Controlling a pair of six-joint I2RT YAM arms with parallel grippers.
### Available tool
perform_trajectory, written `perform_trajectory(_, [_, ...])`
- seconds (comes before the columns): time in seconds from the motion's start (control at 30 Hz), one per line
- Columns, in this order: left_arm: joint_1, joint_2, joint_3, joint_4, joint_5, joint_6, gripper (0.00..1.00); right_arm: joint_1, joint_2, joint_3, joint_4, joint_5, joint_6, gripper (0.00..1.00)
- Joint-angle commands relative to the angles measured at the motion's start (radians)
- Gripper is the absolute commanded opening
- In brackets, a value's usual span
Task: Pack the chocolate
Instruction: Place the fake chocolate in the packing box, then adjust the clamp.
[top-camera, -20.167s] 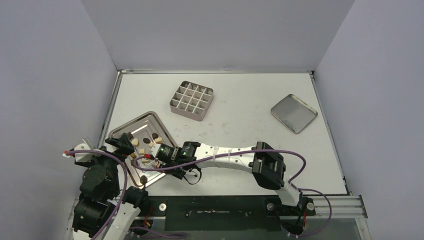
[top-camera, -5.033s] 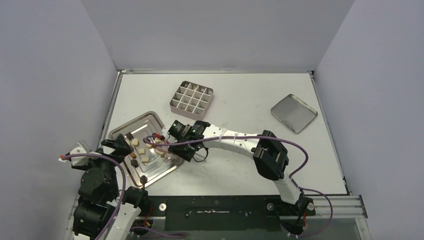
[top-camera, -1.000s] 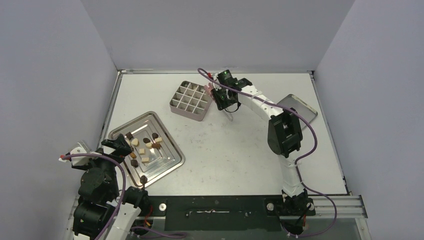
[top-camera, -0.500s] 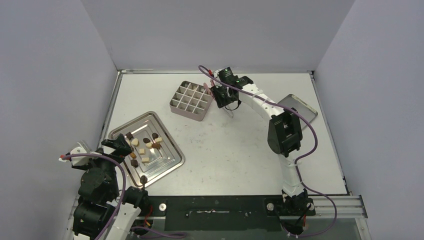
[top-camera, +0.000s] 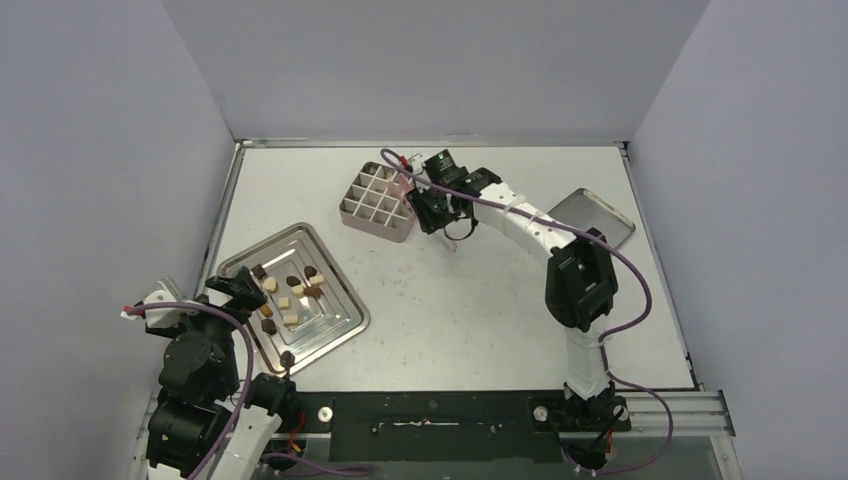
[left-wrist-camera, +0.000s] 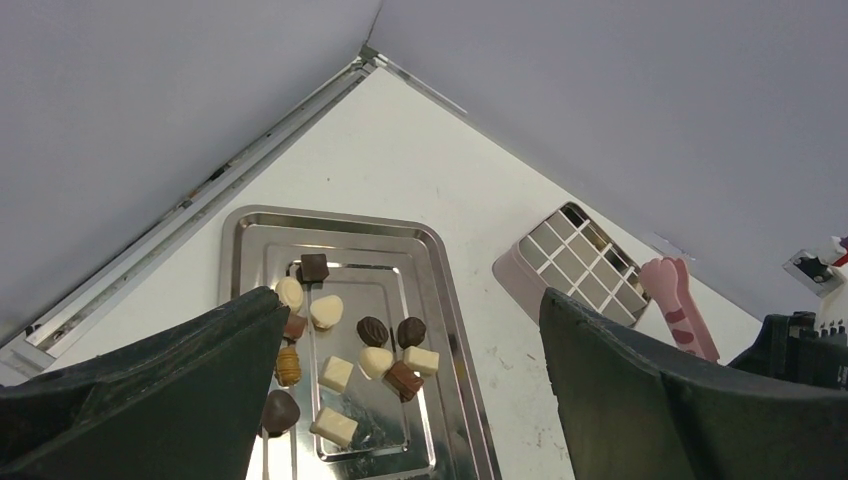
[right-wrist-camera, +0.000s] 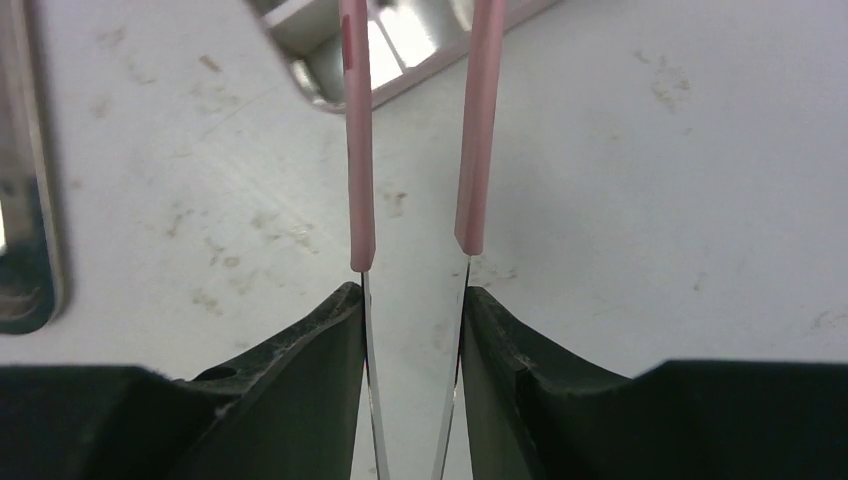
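Several small dark, tan and cream chocolates (top-camera: 288, 294) lie in the silver stepped tray (top-camera: 340, 318); they also show in the left wrist view (left-wrist-camera: 372, 352). My left gripper (top-camera: 238, 288) is open and empty at the tray's left corner, its fingers (left-wrist-camera: 180, 380) wide apart. My right gripper (top-camera: 432, 205) is shut on pink tongs (right-wrist-camera: 356, 150) at the right side of the square gridded tin (top-camera: 383, 200). The tongs (left-wrist-camera: 680, 312) reach over the tin's right side. Their tips are out of the right wrist view, so I cannot tell whether they hold a piece.
The tin's lid (top-camera: 612, 222) lies at the back right, partly behind the right arm. A shiny corner of the tin (right-wrist-camera: 400, 50) shows between the tongs' arms, and a metal rim (right-wrist-camera: 25, 230) lies at the left edge. Walls close the left, back and right.
Over the past seconds my right gripper carried the tongs from the tray to the gridded tin. In the last second it shifted a little left and nearer. The left arm has not moved.
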Motion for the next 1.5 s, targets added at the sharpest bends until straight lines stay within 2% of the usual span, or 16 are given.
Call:
perform_trajectory(0.0, [0.002, 0.011, 0.017, 0.018, 0.008, -0.012, 0.97, 0.092, -0.184, -0.114, 0.157, -0.122, 0.049, 0.36])
perform_trajectory(0.1, [-0.006, 0.007, 0.010, 0.031, 0.009, -0.013, 0.97, 0.146, -0.258, -0.205, 0.248, -0.156, 0.094, 0.36])
perform_trajectory(0.27, [-0.011, 0.020, 0.010, 0.048, 0.023, -0.017, 0.97, 0.262, -0.318, -0.262, 0.299, -0.143, 0.126, 0.35])
perform_trajectory(0.37, [-0.014, 0.048, 0.004, 0.072, 0.077, -0.033, 0.97, 0.339, -0.318, -0.254, 0.293, -0.114, 0.126, 0.35])
perform_trajectory(0.43, [-0.015, 0.081, -0.010, 0.127, 0.162, -0.053, 0.97, 0.375, -0.318, -0.253, 0.291, -0.085, 0.127, 0.35])
perform_trajectory(0.5, [-0.014, 0.134, -0.021, 0.178, 0.243, -0.079, 0.97, 0.404, -0.321, -0.255, 0.294, -0.076, 0.128, 0.35])
perform_trajectory(0.7, [-0.014, 0.373, 0.026, 0.216, 0.356, -0.161, 0.97, 0.472, -0.336, -0.270, 0.305, -0.054, 0.125, 0.35])
perform_trajectory(0.87, [-0.014, 0.502, 0.005, 0.231, 0.398, -0.185, 0.95, 0.498, -0.373, -0.300, 0.329, -0.033, 0.122, 0.34])
perform_trajectory(1.03, [-0.013, 0.567, -0.028, 0.229, 0.376, -0.161, 0.88, 0.505, -0.445, -0.356, 0.376, -0.028, 0.113, 0.35])
perform_trajectory(1.13, [-0.013, 0.610, -0.027, 0.192, 0.346, -0.146, 0.87, 0.506, -0.491, -0.392, 0.412, 0.014, 0.115, 0.35])
perform_trajectory(1.23, [-0.013, 0.634, -0.048, 0.190, 0.338, -0.131, 0.86, 0.503, -0.521, -0.420, 0.445, 0.083, 0.125, 0.36])
perform_trajectory(1.47, [-0.013, 0.641, -0.057, 0.196, 0.367, -0.147, 0.85, 0.497, -0.489, -0.415, 0.459, 0.070, 0.116, 0.35])
